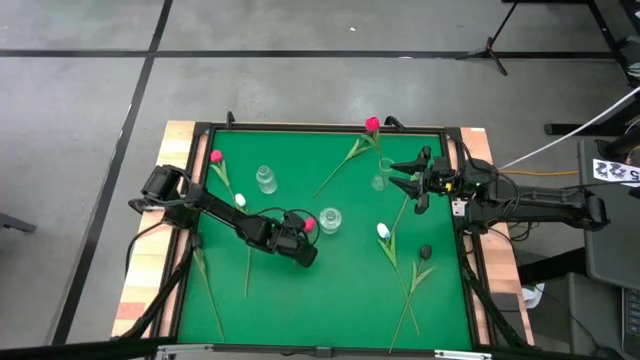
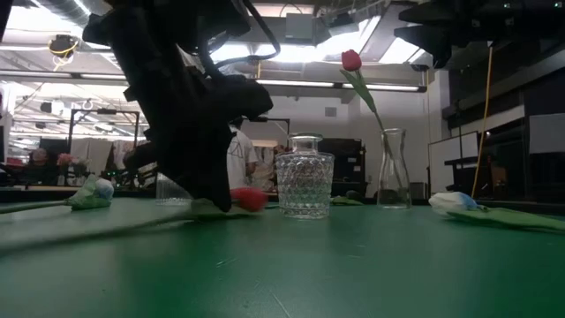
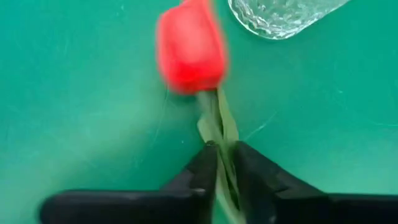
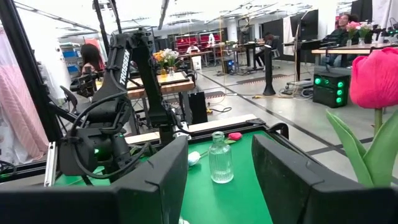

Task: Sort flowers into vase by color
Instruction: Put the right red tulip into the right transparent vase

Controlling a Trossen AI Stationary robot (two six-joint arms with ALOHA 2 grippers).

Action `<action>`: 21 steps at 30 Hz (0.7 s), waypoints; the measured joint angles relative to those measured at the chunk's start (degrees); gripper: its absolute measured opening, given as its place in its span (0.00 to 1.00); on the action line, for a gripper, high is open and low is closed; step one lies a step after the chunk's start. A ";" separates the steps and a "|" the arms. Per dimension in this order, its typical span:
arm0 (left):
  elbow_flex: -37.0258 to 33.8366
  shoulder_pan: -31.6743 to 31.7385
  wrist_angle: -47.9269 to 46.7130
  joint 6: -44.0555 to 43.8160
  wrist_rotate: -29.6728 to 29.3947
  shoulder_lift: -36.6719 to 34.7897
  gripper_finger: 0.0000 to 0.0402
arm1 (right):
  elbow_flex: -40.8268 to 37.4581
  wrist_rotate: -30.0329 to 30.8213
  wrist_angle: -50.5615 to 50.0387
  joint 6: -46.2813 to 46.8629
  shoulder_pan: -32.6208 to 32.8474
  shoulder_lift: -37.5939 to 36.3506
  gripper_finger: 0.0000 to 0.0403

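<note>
Down near the middle of the green worktop [image 1: 340,290], the left hand [image 3: 225,155] has its two dark fingers pinched on the green stem of a red tulip [image 3: 189,46], just below the bloom. The flower lies flat on the mat, its head close beside a squat cut-glass vase [image 1: 329,219] at the centre of the overhead frame.

Over at the right edge, the right hand [image 1: 400,176] hovers with its fingers spread apart, holding nothing, right next to a tall clear vase [image 1: 381,178] that already has a pink tulip [image 1: 372,124] leaning out of it toward the top of the frame.

A small glass bottle [image 1: 265,180] stands upper left of centre. Other tulips lie loose on the mat: a pink one [image 1: 216,157] at upper left, a white one [image 1: 240,200] below it, another white one [image 1: 383,231] and a near-black one [image 1: 425,251] at lower right.
</note>
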 joint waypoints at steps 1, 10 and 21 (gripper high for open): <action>0.00 0.02 0.00 0.14 0.02 -0.02 0.05 | 0.02 0.00 0.00 0.00 0.00 0.00 0.44; -0.02 -0.09 -0.45 0.52 -0.06 -5.80 0.02 | 0.00 0.02 0.02 -0.04 0.00 0.00 0.44; -0.02 0.36 -5.81 -0.41 -8.55 -18.28 0.01 | 0.00 0.02 0.00 -0.26 0.00 0.00 0.44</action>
